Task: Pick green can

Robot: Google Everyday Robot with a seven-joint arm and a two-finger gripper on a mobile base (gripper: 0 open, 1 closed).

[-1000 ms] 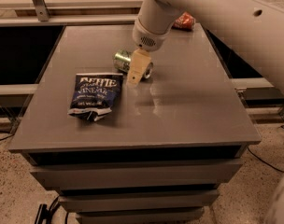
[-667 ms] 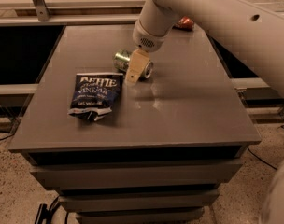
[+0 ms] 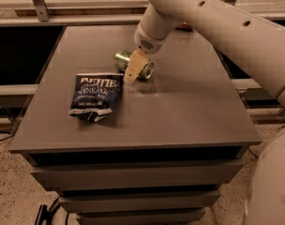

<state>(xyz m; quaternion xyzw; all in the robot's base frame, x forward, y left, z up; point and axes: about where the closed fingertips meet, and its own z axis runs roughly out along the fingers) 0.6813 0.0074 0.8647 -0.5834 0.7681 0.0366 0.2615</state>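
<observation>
The green can (image 3: pixel 120 60) lies on its side on the grey table top (image 3: pixel 180 107), back of centre, with one silver end facing the front right. My gripper (image 3: pixel 135 70) comes down from the white arm (image 3: pixel 213 22) and sits right at the can's middle, covering part of it. The can rests on the table.
A dark blue chip bag (image 3: pixel 94 96) lies flat just front-left of the can. A bit of a red-orange chip bag shows at the table's back edge behind the arm. The table edges drop off on all sides, with drawers below the front.
Almost nothing: the gripper stays at the green can, shifted only slightly. The can and the chip bag have not moved.
</observation>
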